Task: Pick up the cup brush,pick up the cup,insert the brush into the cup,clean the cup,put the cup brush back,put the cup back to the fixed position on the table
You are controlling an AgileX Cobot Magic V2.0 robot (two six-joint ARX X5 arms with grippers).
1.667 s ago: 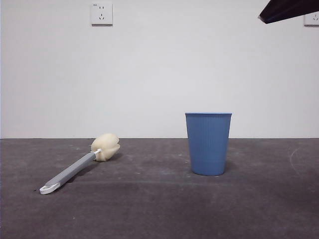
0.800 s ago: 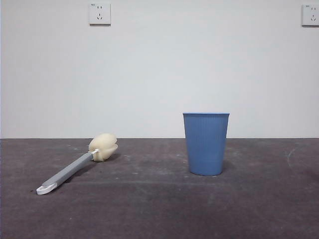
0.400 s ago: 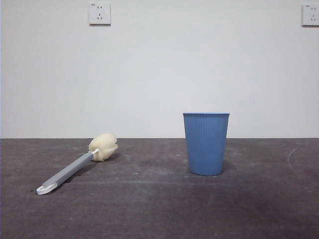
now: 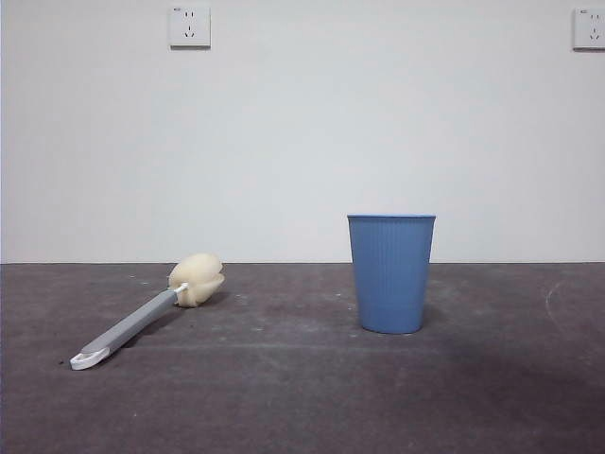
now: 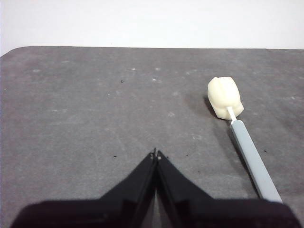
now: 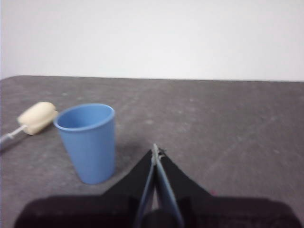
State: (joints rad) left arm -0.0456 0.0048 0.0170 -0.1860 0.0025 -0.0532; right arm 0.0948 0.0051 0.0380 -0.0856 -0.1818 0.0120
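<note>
The black arm tip seen earlier at top right has left the front view. Grey-handled, sponge-headed cup brush (image 4: pixel 146 314) lies left; ribbed blue plastic cup (image 4: pixel 391 272) stands right, upright. Left gripper (image 5: pixel 156 154) and right gripper (image 6: pixel 156 151) are closed, empty. Task state: nothing grasped.

A plain white wall (image 4: pixel 302 142) rises behind the counter's far edge. Two white wall sockets (image 4: pixel 189 26) sit high up, the second (image 4: pixel 589 28) beyond the far right corner. Light is soft and even.
</note>
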